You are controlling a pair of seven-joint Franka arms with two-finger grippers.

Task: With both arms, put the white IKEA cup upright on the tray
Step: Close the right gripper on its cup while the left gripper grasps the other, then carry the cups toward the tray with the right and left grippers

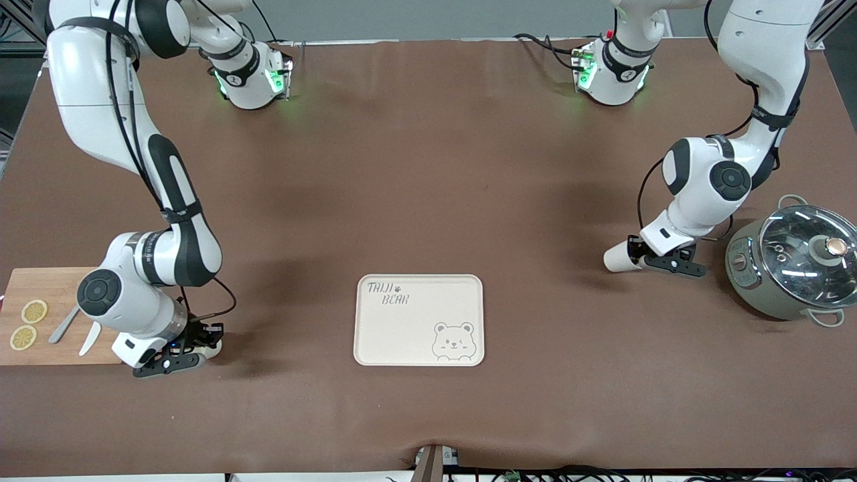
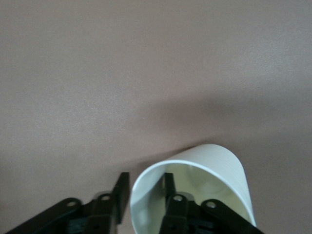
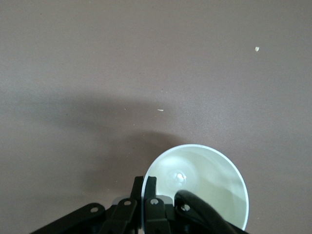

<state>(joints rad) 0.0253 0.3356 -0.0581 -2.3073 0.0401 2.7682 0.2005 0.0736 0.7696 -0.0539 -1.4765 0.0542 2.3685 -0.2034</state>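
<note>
A cream tray with "TAIJI BEAR" lettering lies on the brown table, near the front camera, with nothing on it. A white cup lies on its side near the left arm's end. My left gripper is open astride its rim. In the left wrist view one finger is outside the cup and one is inside. A second white cup is near the right arm's end. My right gripper is shut on its rim. In the right wrist view the cup's mouth faces the camera.
A wooden cutting board with two lemon slices and utensils lies beside the right gripper at the table's edge. A grey pot with a glass lid stands beside the left gripper.
</note>
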